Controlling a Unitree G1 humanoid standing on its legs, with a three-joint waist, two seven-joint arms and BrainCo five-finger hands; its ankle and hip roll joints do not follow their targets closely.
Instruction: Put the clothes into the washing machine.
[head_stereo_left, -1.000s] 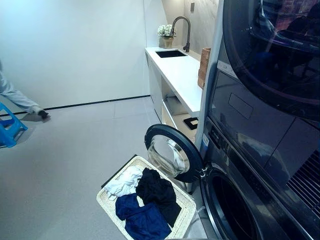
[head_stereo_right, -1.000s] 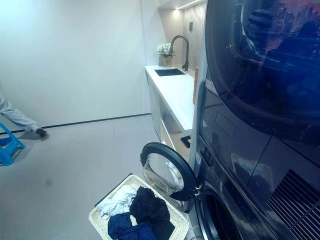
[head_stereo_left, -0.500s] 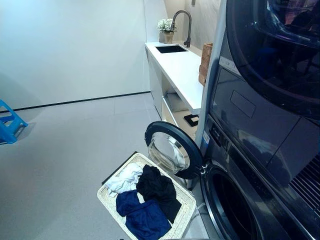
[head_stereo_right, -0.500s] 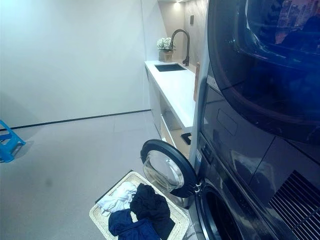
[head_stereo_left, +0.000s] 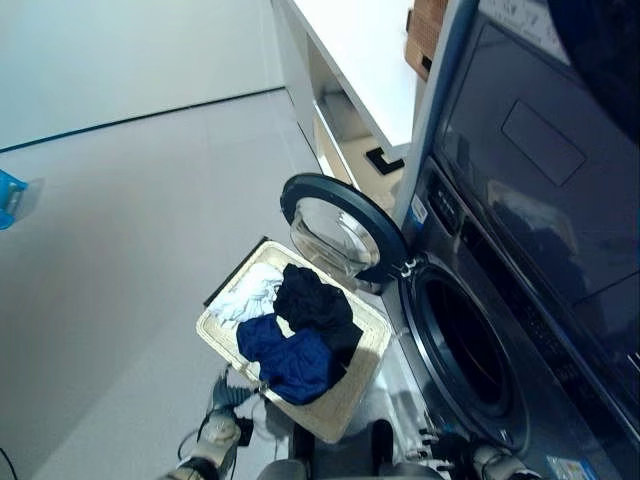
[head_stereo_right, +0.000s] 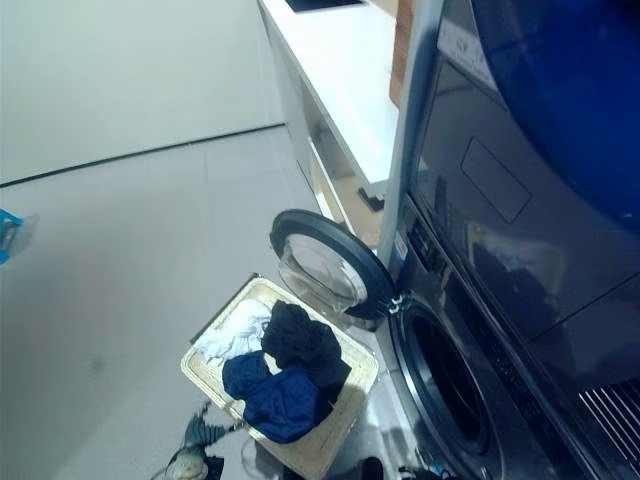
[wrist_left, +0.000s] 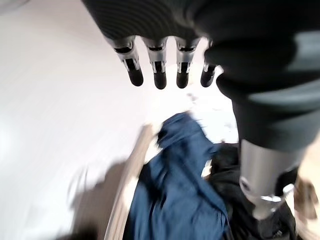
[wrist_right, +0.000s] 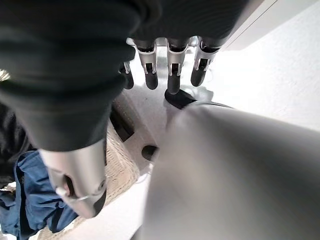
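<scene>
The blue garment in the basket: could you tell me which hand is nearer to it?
Left. The left hand is beside the basket, near the blue garment; the right hand is by the washer.

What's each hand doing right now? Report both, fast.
Left hand: open, holding nothing, beside the basket.
Right hand: open, holding nothing.
</scene>
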